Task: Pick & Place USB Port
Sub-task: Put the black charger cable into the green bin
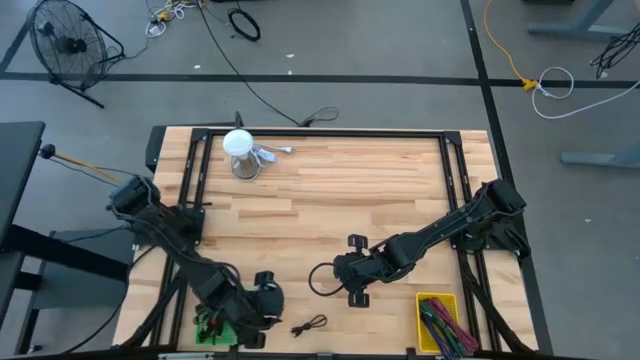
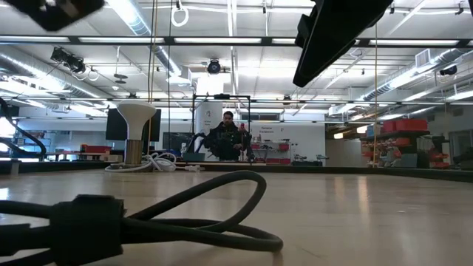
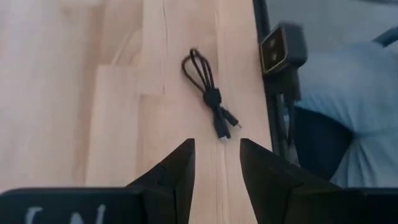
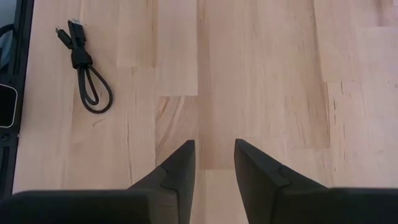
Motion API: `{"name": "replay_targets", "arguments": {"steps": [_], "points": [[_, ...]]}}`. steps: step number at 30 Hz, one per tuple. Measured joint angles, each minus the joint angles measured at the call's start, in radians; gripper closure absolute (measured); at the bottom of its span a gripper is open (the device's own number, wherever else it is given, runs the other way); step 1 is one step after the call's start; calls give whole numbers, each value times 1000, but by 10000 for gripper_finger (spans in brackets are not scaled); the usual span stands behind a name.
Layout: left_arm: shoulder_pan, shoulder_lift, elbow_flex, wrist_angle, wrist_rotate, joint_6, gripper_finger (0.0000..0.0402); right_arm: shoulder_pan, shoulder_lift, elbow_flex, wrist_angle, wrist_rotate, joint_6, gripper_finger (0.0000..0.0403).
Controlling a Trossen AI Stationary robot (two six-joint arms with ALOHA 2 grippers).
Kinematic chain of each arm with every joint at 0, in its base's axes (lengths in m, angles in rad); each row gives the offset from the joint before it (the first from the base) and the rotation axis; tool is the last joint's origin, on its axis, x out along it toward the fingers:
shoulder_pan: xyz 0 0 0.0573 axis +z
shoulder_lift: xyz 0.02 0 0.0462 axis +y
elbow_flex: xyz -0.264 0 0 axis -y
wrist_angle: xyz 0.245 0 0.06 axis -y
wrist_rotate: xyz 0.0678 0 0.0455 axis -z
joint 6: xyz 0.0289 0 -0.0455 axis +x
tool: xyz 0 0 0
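A short black USB cable, bundled into a loop with a band, lies flat near the table's near edge (image 1: pixel 311 325). It fills the low view's foreground (image 2: pixel 148 214). My left gripper (image 1: pixel 272 303) hovers just left of it, open. In its wrist view (image 3: pixel 217 149) the cable (image 3: pixel 209 93) lies a little ahead of the fingertips. My right gripper (image 1: pixel 352 290) is open too, above bare wood to the cable's right and farther from the near edge. Its wrist view (image 4: pixel 214 149) shows the cable (image 4: pixel 84 68) off to one side. Neither gripper touches anything.
A yellow bin (image 1: pixel 438 322) holding several coloured cables sits at the near right corner. A green object (image 1: pixel 212 330) lies at the near edge under the left arm. A white round-topped object with white cords (image 1: pixel 240 152) stands at the far left. The low camera (image 3: pixel 283 50) is mounted at the near edge.
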Motion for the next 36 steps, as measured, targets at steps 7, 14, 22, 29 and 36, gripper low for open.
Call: {"name": "replay_targets", "arguments": {"steps": [7, 14, 22, 29, 36], "points": [[40, 85, -1, 56, 49, -23, 271, 0, 0, 0, -3, 0, 0, 292], [70, 181, -1, 130, 158, -80, 271, 0, 0, 0, -3, 0, 0, 292], [87, 248, -1, 231, 207, -83, 271, 0, 0, 0, -3, 0, 0, 292], [99, 260, -1, 281, 212, -91, 271, 0, 0, 0, -3, 0, 0, 292], [99, 273, -1, 288, 229, -158, 271, 0, 0, 0, -2, 0, 0, 292]]}}
